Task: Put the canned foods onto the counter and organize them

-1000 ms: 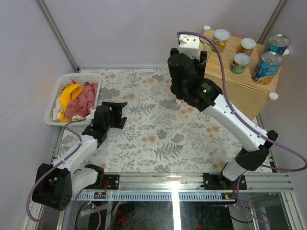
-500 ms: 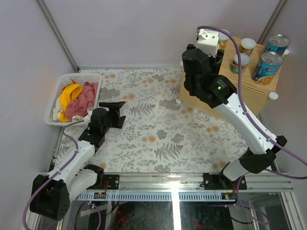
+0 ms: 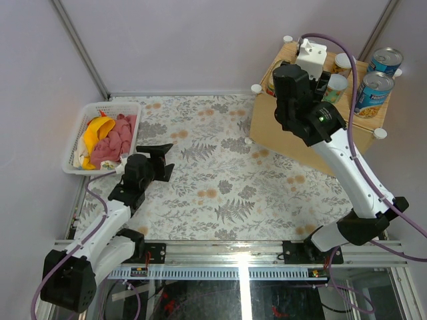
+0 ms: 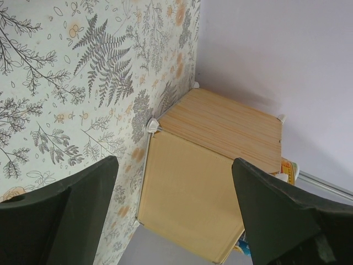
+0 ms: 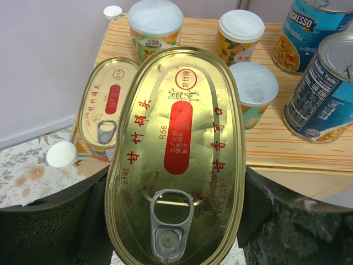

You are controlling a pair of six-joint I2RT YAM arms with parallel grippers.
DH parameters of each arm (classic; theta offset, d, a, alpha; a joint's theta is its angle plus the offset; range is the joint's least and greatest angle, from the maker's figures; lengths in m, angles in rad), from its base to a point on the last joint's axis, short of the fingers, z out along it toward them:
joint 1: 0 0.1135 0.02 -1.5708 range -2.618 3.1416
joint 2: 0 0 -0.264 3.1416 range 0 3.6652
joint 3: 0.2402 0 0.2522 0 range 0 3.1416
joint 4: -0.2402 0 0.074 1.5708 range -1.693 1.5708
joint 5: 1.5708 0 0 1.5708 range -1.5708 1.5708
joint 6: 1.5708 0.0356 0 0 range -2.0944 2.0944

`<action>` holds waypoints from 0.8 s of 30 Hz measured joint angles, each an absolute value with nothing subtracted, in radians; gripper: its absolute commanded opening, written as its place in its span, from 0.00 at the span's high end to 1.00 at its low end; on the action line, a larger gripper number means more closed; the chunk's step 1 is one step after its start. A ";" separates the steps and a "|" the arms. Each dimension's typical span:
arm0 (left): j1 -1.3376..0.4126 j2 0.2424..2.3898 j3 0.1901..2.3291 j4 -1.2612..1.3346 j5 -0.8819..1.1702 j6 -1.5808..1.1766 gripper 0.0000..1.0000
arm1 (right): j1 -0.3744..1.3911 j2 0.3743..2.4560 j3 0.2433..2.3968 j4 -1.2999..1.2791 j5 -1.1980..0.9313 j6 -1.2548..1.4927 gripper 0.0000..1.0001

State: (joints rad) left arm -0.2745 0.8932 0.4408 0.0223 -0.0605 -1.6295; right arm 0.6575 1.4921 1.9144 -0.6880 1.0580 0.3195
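My right gripper [image 3: 298, 79] is shut on a flat oval gold tin [image 5: 179, 149] and holds it above the left part of the counter [image 3: 293, 140], a light wooden box. A second gold tin [image 5: 107, 105] lies on the counter's left corner. Three small pale-lidded cans [image 5: 155, 25] [image 5: 237, 33] [image 5: 252, 91] and two blue-labelled cans [image 5: 314, 27] [image 5: 328, 88] stand on it to the right. In the top view the blue cans [image 3: 371, 93] [image 3: 385, 60] show; my arm hides the held tin and part of the second gold tin. My left gripper [image 3: 159, 159] is open and empty, low over the table at the left, facing the counter [image 4: 220, 127].
A white plastic basket [image 3: 75, 137] with yellow and pink cloths sits at the left edge. A floral cloth [image 3: 213, 180] covers the table. Walls stand close behind and beside the counter. A metal rail [image 3: 253, 257] runs along the near edge.
My right arm has carried the gold tin to the right above the left part of the counter. The left gripper has shifted slightly nearer.
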 measured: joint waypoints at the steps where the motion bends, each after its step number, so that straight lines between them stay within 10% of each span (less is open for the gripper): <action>1: -0.274 0.891 0.440 0.022 -0.060 -1.631 0.16 | 0.650 1.490 1.911 -0.692 1.051 0.323 1.00; 24: -0.274 0.887 0.381 0.052 -0.065 -1.676 0.16 | 0.545 1.489 1.822 -0.693 0.915 0.331 1.00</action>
